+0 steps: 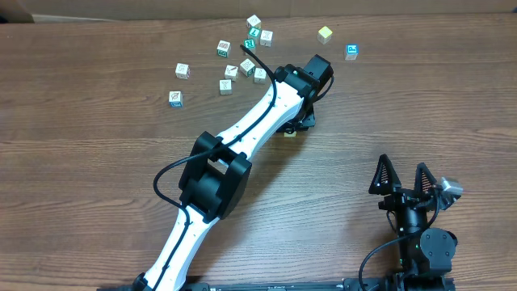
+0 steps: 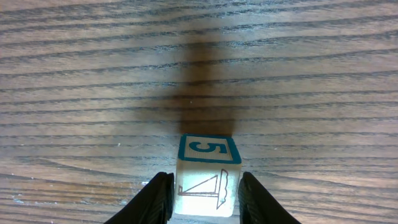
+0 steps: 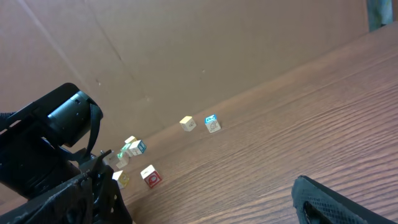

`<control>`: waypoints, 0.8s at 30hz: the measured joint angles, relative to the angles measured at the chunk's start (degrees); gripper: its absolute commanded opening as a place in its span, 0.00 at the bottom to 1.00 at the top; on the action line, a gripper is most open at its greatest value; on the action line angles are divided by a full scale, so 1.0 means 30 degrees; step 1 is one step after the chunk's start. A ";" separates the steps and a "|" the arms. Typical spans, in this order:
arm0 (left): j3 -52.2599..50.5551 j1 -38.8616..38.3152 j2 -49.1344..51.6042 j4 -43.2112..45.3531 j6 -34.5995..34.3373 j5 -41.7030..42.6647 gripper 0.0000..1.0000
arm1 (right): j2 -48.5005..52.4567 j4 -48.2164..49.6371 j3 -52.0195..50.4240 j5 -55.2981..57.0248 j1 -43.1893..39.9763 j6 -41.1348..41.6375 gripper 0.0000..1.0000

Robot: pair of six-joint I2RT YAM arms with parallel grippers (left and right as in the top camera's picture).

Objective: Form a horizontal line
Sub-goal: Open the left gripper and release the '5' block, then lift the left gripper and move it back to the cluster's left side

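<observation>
Gripping cube (image 2: 208, 151), 5-face on the side | left pincer (image 2: 206, 186) clamped on it | right pincer (image 1: 402, 164) spread

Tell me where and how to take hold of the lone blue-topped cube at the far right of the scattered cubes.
Pinch two opposite side faces of the blue-topped cube, coming straight down. It sits flat on the table, free on every side; the nearest neighbour, a yellow cube, stands clear of it, so fingers should fit.
</observation>
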 measured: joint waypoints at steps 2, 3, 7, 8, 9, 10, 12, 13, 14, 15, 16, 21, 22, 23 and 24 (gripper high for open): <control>0.0000 0.0000 0.0000 0.0000 0.0044 -0.0007 0.41 | 0.0000 0.0000 0.0000 0.0000 -0.0007 0.0000 1.00; 0.0000 0.0000 0.0000 0.0000 0.0080 0.0007 0.49 | 0.0000 0.0000 0.0000 -0.0007 0.0000 -0.0007 1.00; 0.0000 0.0000 0.0000 0.0000 0.0058 0.0015 0.60 | 0.0000 -0.0015 0.0000 -0.0007 -0.0007 -0.0007 1.00; 0.0000 0.0000 0.0000 0.0000 0.0095 0.0044 0.60 | 0.0000 0.0000 0.0000 -0.0007 0.0000 0.0000 1.00; 0.0000 0.0000 0.0000 0.0000 0.0109 0.0058 0.61 | -0.0007 -0.0007 0.0000 -0.0007 -0.0007 0.0000 1.00; 0.0000 0.0000 0.0000 0.0000 0.0117 0.0058 0.61 | 0.0000 -0.0007 0.0000 -0.0015 0.0000 0.0000 1.00; 0.0000 0.0000 0.0000 0.0000 0.0124 0.0066 0.61 | 0.0000 0.0000 0.0000 -0.0007 0.0000 -0.0007 1.00; 0.0000 0.0000 0.0000 -0.0007 0.0131 0.0066 0.60 | 0.0000 0.0000 0.0000 -0.0007 -0.0007 0.0000 1.00; 0.0000 0.0000 0.0000 -0.0022 0.0146 0.0066 0.57 | 0.0000 0.0000 0.0000 0.0000 0.0000 0.0000 1.00; 0.0000 0.0000 0.0000 -0.0073 0.0168 0.0066 0.57 | -0.0007 0.0000 0.0000 -0.0007 0.0000 -0.0007 1.00; 0.0000 0.0000 0.0000 -0.0095 0.0393 0.0066 0.58 | -0.0007 0.0000 0.0000 -0.0015 0.0000 0.0000 1.00; 0.2361 0.0583 0.0007 -0.1144 0.2594 0.0182 0.67 | -0.0007 0.0000 0.0000 -0.0007 0.0000 -0.0007 1.00; 0.3504 0.0874 0.0007 -0.1239 0.3009 0.0197 0.67 | -0.0007 0.0000 0.0000 -0.0007 0.0000 0.0000 1.00; 0.4481 0.1151 0.0007 -0.1268 0.3177 0.0211 0.67 | -0.0007 -0.0007 0.0000 -0.0015 -0.0007 0.0007 1.00; 0.4998 0.1319 0.0007 -0.1231 0.3279 0.0189 0.67 | -0.0007 0.0000 0.0000 -0.0007 -0.0007 -0.0007 1.00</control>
